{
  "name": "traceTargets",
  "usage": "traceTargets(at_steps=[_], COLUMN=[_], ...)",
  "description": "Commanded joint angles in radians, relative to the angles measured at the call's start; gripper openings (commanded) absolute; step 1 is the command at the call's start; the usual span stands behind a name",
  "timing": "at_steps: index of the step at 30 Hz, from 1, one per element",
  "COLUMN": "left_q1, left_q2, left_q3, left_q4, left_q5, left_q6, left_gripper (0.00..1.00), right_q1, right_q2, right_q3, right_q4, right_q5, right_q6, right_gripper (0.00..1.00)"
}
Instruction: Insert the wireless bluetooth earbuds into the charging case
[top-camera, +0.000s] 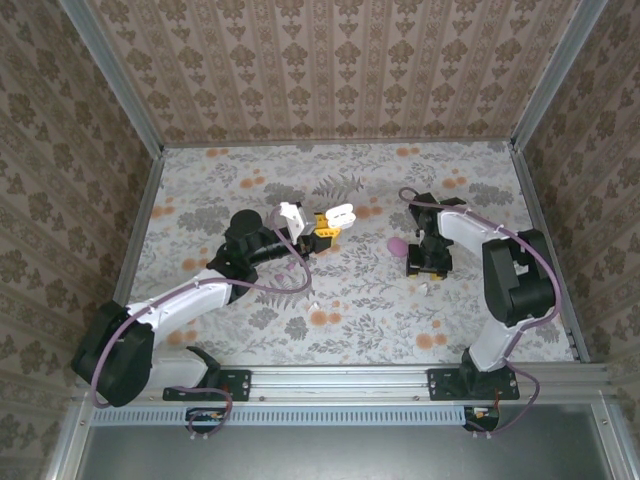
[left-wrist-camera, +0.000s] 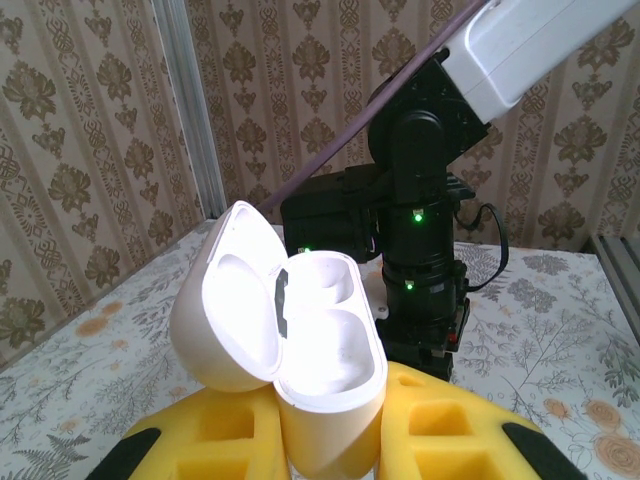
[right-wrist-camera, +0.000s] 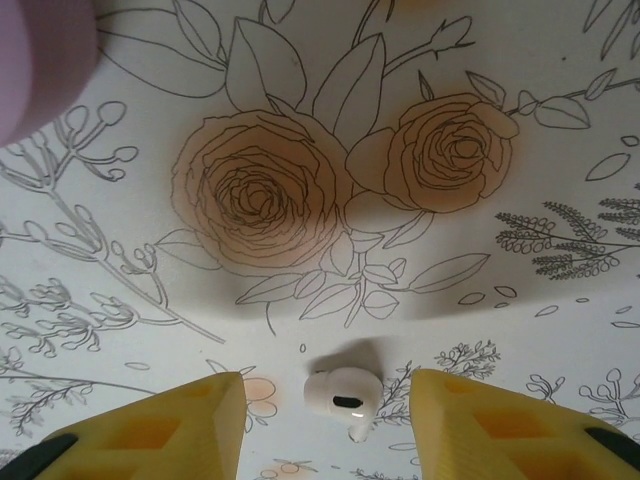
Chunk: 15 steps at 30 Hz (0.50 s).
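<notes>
Left gripper clamps the open charging case upright for loading; right gripper, jaws parted, straddles a white earbud on the table for pickup.

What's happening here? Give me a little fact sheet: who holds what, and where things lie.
Left gripper: shut on the charging case, lid open, no earbud inside.
Right gripper: open, down at the table, fingers either side of an earbud, not touching it.
Earbud: white, lying on the flowered table.
Pink pebble: on the table beside the right gripper.
</notes>
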Motion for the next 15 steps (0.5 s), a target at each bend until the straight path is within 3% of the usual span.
traceTargets(at_steps=[1, 11, 15], left_q1=[-0.004, -0.005, -0.005], left_q2=[-0.030, -0.034, -0.041], left_q3=[-0.010, -0.013, -0.014], left_q4=[0.012, 0.009, 0.001], left_q5=[-0.001, -0.001, -0.001], left_q6=[0.005, 0.005, 0.008], left_gripper=[0.01, 0.01, 0.01], right_q1=[0.005, 0.030, 0.035], right_q2=[0.029, 0.040, 0.019], right_q3=[-0.015, -0.067, -0.083], right_q4=[-0.006, 0.020, 0.048], right_q5=[0.027, -0.011, 0.007], right_q6=[0.020, 0.066, 0.070], right_gripper=[0.49, 0.48, 0.43])
